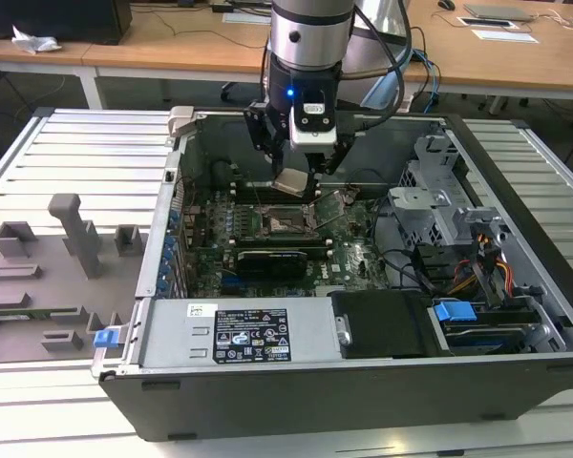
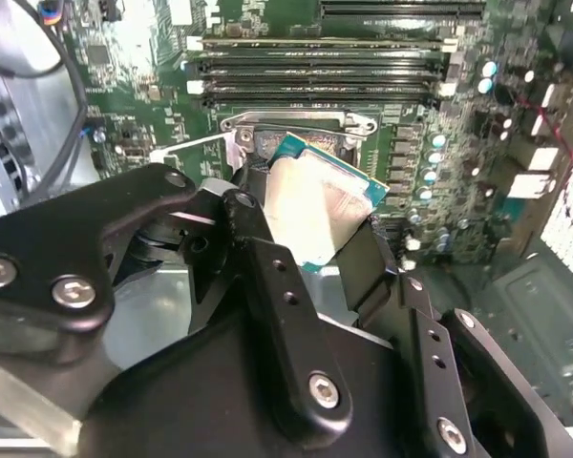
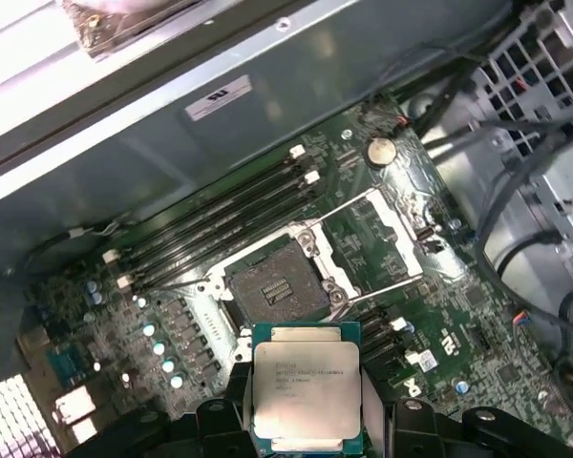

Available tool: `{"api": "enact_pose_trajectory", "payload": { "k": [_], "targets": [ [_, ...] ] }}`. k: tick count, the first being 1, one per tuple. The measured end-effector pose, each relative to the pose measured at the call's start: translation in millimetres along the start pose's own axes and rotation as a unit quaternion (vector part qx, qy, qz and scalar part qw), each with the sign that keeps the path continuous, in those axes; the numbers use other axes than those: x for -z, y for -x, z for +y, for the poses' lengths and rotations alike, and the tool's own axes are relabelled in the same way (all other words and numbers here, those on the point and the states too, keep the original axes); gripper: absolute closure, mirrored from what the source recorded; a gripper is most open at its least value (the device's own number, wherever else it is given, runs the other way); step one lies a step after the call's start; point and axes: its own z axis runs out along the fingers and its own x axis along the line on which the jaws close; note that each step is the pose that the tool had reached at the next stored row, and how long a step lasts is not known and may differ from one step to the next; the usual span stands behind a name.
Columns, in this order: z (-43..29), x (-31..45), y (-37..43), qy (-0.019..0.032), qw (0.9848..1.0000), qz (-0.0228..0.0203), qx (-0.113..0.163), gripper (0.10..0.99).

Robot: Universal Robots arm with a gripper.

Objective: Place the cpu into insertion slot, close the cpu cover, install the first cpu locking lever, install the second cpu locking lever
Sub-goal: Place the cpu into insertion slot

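Observation:
The cpu [image 3: 306,380], a small square chip with a silver-grey top and green edge, is clamped between my black fingers [image 3: 224,420]. My gripper [image 3: 306,425] is shut on it and hovers over the motherboard, just short of the insertion slot [image 3: 275,284], whose dark centre lies bare. The cpu cover [image 3: 377,234] is swung open beside the slot, and thin metal levers [image 3: 393,284] stand released. In the second wrist view the cpu [image 2: 320,205] sits tilted in the gripper [image 2: 310,234], hiding most of the slot's rim [image 2: 296,122]. In the exterior view the gripper [image 1: 294,181] hangs above the slot [image 1: 285,221].
Long black memory slots [image 3: 220,224] run beside the socket. A black card [image 1: 272,258] lies nearer the case front, and a labelled power supply [image 1: 253,334] sits at the front edge. A drive cage and cables [image 1: 449,239] crowd the exterior view's right. The case walls [image 1: 177,172] enclose the board.

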Motion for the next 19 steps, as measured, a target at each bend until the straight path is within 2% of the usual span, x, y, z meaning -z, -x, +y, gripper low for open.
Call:
{"api": "enact_pose_trajectory", "payload": {
  "k": [4,8,11,15,17,18,19],
  "targets": [
    [-0.1,-1.1,0.0,0.0006,0.9994,-0.0021,-0.034,0.545],
    [-0.2,-2.3,0.1,0.0013,0.9974,-0.0045,-0.073,0.545],
    [-0.2,-3.6,0.1,0.0021,0.9935,-0.0071,-0.114,0.545],
    [-0.3,-4.8,0.1,0.0028,0.9886,-0.0093,-0.15,0.545],
    [-0.4,-5.6,0.1,0.0033,0.9843,-0.0109,-0.176,0.545],
    [-0.4,-5.8,0.1,0.0034,0.9832,-0.0113,-0.182,0.545],
    [-0.4,-6.3,0.1,0.0037,0.9805,-0.0122,-0.196,0.545]
  ]
}}
